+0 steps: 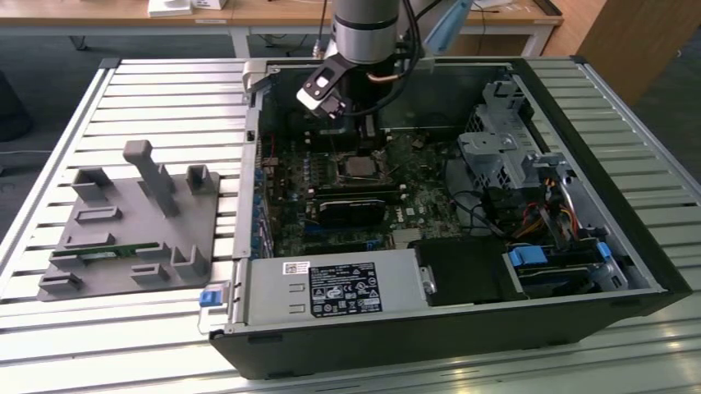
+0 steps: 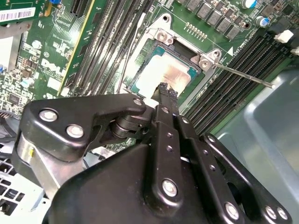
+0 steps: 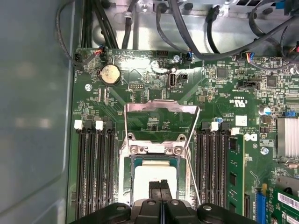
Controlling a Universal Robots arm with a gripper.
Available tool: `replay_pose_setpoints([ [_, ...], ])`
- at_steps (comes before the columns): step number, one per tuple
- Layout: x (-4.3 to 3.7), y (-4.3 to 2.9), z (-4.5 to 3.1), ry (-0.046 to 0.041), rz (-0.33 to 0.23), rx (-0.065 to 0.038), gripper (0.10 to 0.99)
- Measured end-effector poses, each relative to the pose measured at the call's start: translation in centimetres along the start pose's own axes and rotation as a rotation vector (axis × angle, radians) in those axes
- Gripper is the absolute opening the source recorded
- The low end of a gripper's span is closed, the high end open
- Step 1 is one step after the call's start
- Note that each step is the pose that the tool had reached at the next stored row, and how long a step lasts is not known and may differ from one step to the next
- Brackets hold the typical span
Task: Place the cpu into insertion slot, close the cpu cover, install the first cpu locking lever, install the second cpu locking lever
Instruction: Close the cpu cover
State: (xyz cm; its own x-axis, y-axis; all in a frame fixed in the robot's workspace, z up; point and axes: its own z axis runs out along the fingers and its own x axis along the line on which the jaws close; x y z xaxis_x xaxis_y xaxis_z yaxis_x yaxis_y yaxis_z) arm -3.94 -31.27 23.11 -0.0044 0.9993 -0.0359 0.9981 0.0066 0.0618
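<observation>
While seated in the slot (image 3: 122, 182), the cpu (image 3: 154, 173) is located on the motherboard (image 3: 154, 84), toward the far wall of the case (image 1: 438, 336). The cover (image 3: 161, 108) is raised open. The gripper (image 3: 160, 184) is positioned directly over the cpu, fingers pressed together, with nothing gripped.

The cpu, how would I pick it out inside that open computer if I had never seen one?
Look into the open black computer case at the green circuit board. Between its two banks of long black memory slots lies the cpu. It is the only flat silver square there, right at the tip of the robot's hand.
</observation>
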Motion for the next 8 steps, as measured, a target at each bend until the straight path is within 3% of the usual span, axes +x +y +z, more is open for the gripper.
replay_pose_setpoints([
  [8,-0.04,0.09,-1.19,-0.0009,0.000,0.001,0.106],
])
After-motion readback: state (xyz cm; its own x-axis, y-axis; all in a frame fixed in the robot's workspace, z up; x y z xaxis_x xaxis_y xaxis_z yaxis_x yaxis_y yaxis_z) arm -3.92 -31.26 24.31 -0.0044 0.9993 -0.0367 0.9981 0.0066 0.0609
